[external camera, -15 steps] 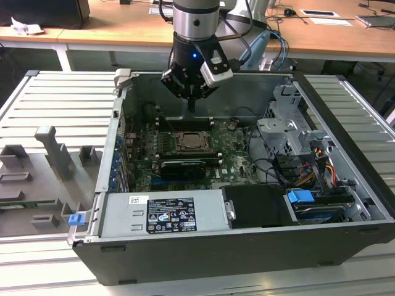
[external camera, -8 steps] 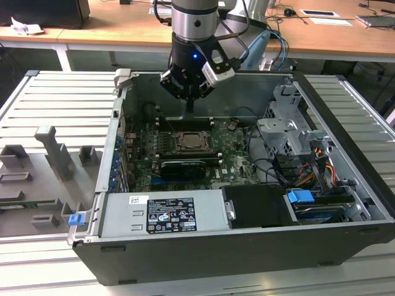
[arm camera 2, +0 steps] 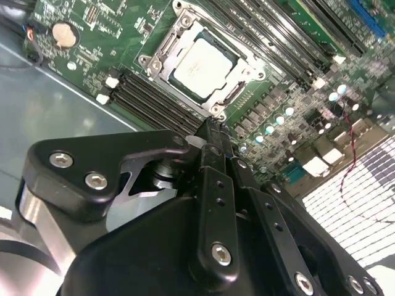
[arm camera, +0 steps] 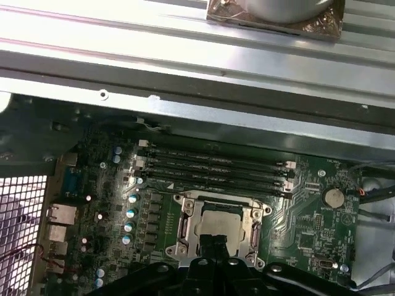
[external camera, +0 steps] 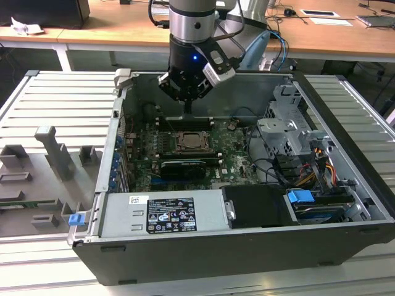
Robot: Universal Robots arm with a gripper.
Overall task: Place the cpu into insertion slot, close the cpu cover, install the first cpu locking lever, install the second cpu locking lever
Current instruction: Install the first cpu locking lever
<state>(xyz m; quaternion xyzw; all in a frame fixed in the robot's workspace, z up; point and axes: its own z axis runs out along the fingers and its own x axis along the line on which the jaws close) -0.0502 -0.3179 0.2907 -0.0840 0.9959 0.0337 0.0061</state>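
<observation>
- The cpu [arm camera 2: 202,61] lies flat in the insertion slot [arm camera 2: 162,48], its pale metal top facing up, so the chip appears to be already seated. It sits square to the socket rim in both wrist views.
- The cpu cover [arm camera: 185,225] appears to lie down around the chip, its cut-out centre leaving the metal top showing. Whether the locking levers are hooked I cannot tell.
- The gripper [external camera: 187,106] hangs above the insertion slot, apart from it and toward the memory slots [arm camera: 213,168] — its narrow tip points straight down at the board, likely to come at the socket from above.
- Its fingers look pressed together into one slim point with nothing between them; a closed tip fits pushing on small parts better than grasping.
- The computer case [external camera: 203,246] lies open on the table [external camera: 37,203], so the motherboard [arm camera: 311,237] around the insertion slot faces up — reachable from overhead.
</observation>
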